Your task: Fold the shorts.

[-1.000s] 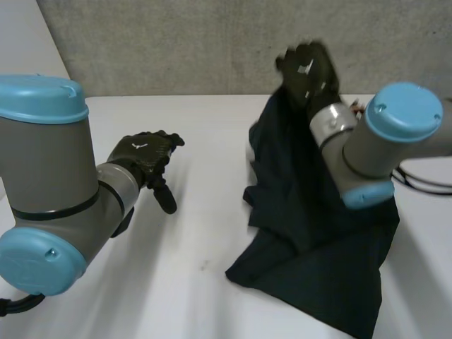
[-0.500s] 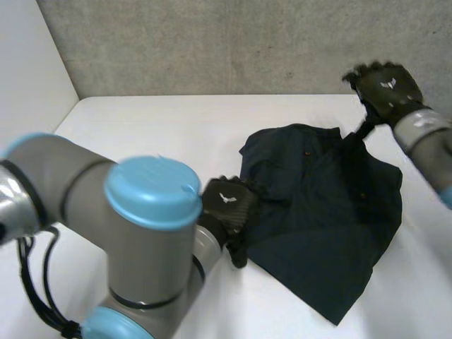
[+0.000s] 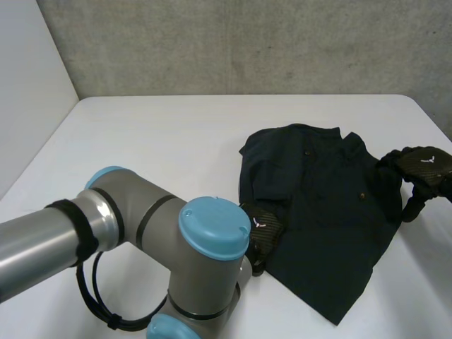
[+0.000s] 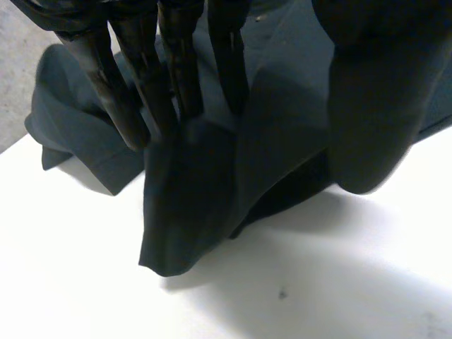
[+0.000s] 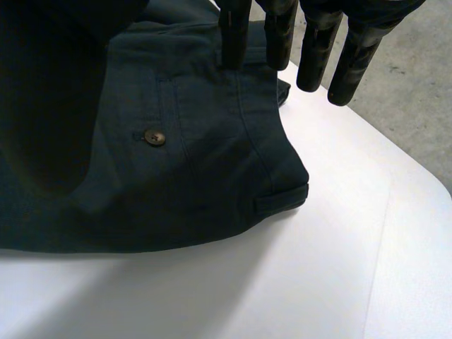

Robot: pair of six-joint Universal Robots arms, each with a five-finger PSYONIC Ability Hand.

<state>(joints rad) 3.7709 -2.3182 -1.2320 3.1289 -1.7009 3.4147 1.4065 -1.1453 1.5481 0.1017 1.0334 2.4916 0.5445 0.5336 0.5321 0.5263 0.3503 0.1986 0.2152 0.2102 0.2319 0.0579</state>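
The shorts (image 3: 318, 212), dark navy, are seen lying on the white table (image 3: 155, 141), right of its middle and towards the robot's right side. They are spread loosely and rumpled, with one pointed corner turned towards the near edge. A button (image 5: 155, 137) and a belt loop (image 5: 281, 202) are shown in the right wrist view at the cloth's edge.

The left hand (image 3: 263, 233) is placed at the left edge of the shorts. In its wrist view its fingers (image 4: 141, 92) are held straight, with the tips set on the cloth (image 4: 191, 205). The thumb (image 4: 367, 106) is kept apart from them. A fold of cloth is raised between fingers and thumb, and its corner is seen just above the table. No pinch is made.

The right hand (image 3: 421, 168) is found at the right edge of the shorts. In its wrist view the fingers (image 5: 314, 56) are held straight and spread. Some are poised over the cloth, the others over the table past it. Nothing is held.

The left arm (image 3: 141, 226) is stretched across the near part of the table. A grey wall (image 3: 233, 42) is seen behind the table.
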